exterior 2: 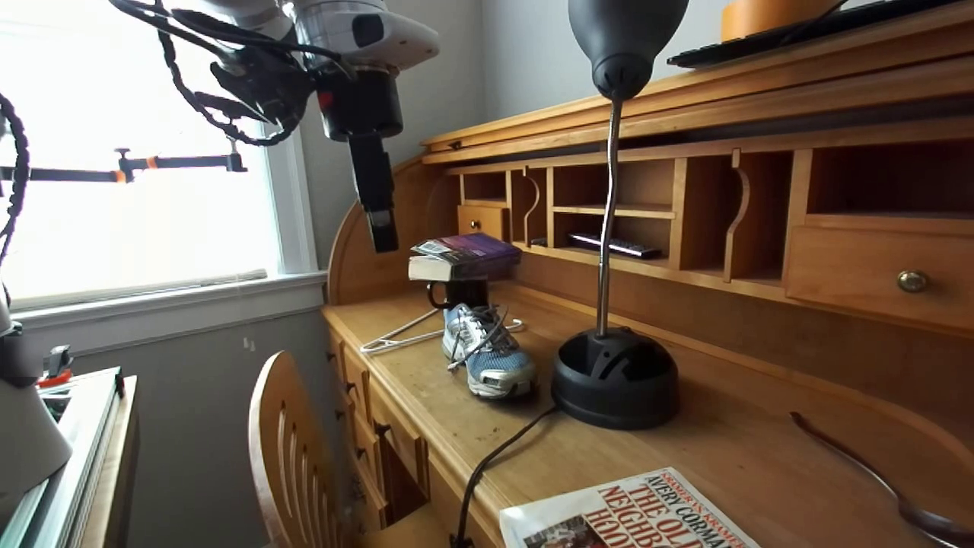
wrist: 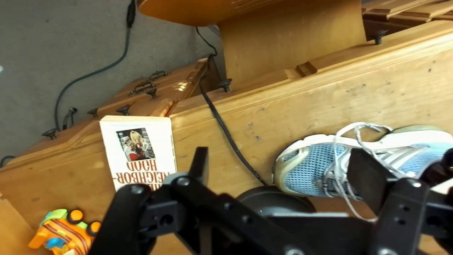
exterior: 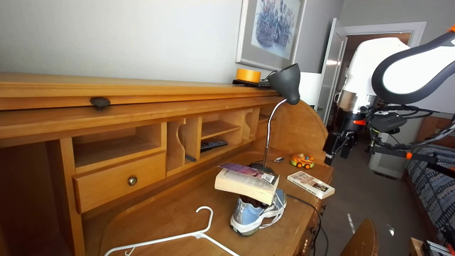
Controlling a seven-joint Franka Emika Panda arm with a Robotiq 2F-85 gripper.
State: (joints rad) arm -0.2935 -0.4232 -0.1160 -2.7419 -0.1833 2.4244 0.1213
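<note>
My gripper [wrist: 283,166] is open and empty, with its fingers wide apart in the wrist view. It hangs in the air above desk height in both exterior views [exterior: 337,153] [exterior 2: 383,232], touching nothing. Past the fingers lies a blue and white running shoe [wrist: 311,170] with loose laces; one finger covers part of it. The shoe also shows in both exterior views [exterior: 256,217] [exterior 2: 491,361]. A thick purple-covered book [exterior 2: 472,255] rests on a dark mug [exterior 2: 466,293], whose bottom is hidden by the shoe. The black lamp base [exterior 2: 615,380] stands beside the shoe's toe.
The lamp's head [exterior: 286,81] rises high over the wooden desk [exterior: 192,213]. A white paperback [wrist: 141,152], an orange toy car [exterior: 302,161], a spoon [exterior: 279,159] and a white hanger [exterior: 199,234] lie on the desk. A cord [exterior 2: 502,457] crosses its edge near a chair [exterior 2: 293,449].
</note>
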